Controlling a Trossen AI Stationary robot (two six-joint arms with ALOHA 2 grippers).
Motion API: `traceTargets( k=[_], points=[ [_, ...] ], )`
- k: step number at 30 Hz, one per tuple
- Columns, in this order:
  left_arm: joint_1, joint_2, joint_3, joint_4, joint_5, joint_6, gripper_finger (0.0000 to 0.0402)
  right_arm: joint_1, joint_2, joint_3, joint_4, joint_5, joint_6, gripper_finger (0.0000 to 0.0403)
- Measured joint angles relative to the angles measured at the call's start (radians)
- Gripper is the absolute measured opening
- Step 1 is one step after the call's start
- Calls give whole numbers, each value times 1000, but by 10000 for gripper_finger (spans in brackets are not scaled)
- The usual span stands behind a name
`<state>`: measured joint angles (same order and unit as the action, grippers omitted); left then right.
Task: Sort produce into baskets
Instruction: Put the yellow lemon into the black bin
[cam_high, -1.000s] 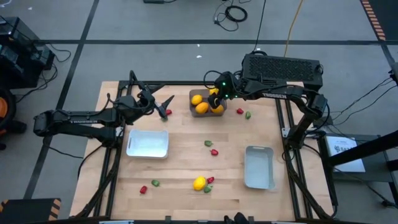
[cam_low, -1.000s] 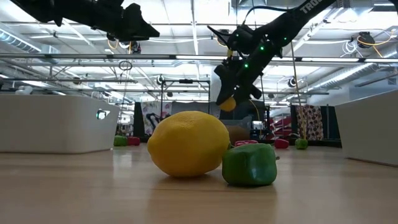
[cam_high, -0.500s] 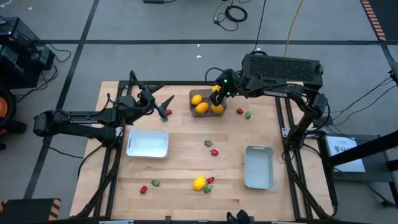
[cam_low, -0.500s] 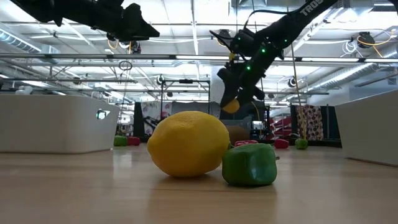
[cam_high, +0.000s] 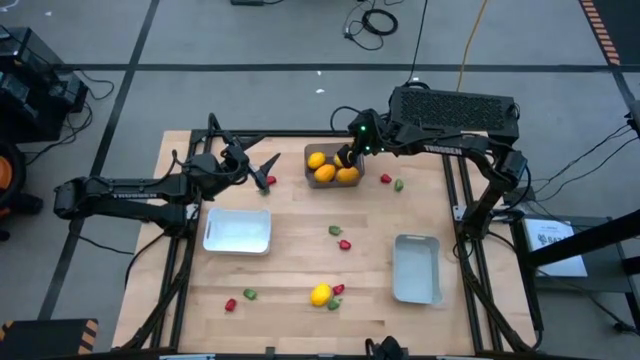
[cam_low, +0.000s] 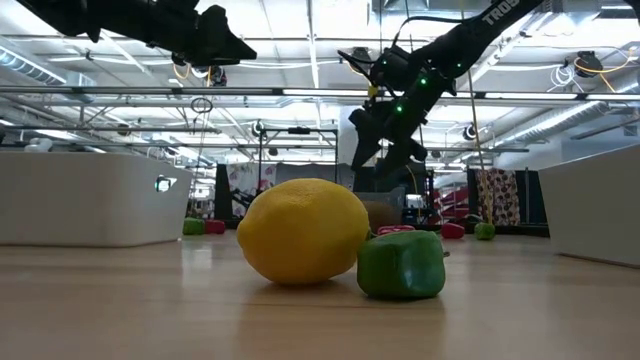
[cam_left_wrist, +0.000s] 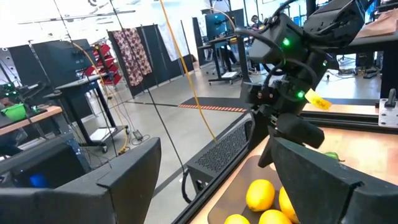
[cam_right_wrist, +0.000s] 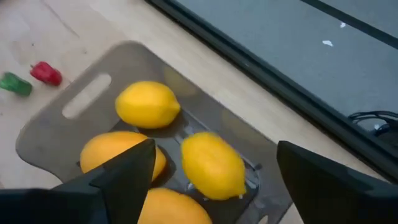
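Observation:
The dark grey basket (cam_high: 334, 165) stands at the table's far middle with several yellow and orange fruits (cam_right_wrist: 148, 104) in it. My right gripper (cam_high: 347, 157) hovers open and empty just above it; in its wrist view (cam_right_wrist: 214, 147) a yellow fruit (cam_right_wrist: 212, 164) lies right below the fingers. My left gripper (cam_high: 256, 160) is open and empty above the table, left of the dark basket, near a red piece (cam_high: 271, 181). Two white baskets (cam_high: 237, 231) (cam_high: 417, 268) stand nearer. A yellow fruit (cam_high: 320, 294) lies on the table near the front with a red piece and a green piece (cam_low: 401, 264).
Small red and green pieces lie scattered: right of the dark basket (cam_high: 392, 182), at mid-table (cam_high: 341, 238) and front left (cam_high: 240, 300). A black box (cam_high: 455, 108) sits beyond the far right edge. A red and a green piece lie between the two white baskets.
My right gripper, which held a yellow fruit above the dark basket, has let it go; the fruit has dropped in among the others. The gripper has stayed over the basket.

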<state>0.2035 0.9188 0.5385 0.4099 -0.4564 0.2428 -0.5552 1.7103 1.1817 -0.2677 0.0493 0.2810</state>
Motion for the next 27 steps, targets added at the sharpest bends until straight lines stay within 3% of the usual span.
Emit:
traceTargets(
  k=[3, 10, 18, 23, 27],
  points=[
    [0, 0, 0, 0, 0, 2, 310, 6, 0, 39, -6, -28, 10, 325],
    [0, -6, 0, -22, -16, 15, 310, 101, -1, 177, -144, -258, 21, 323],
    [0, -91, 0, -210, -25, 60, 310, 354, -1, 216, -293, -262, -84, 322],
    [0, -171, 0, -315, -26, 53, 310, 490, 10, 216, -270, -262, -95, 322],
    [-1, -198, 0, -318, -17, 29, 310, 595, 25, 218, -253, -261, -218, 322]
  ],
)
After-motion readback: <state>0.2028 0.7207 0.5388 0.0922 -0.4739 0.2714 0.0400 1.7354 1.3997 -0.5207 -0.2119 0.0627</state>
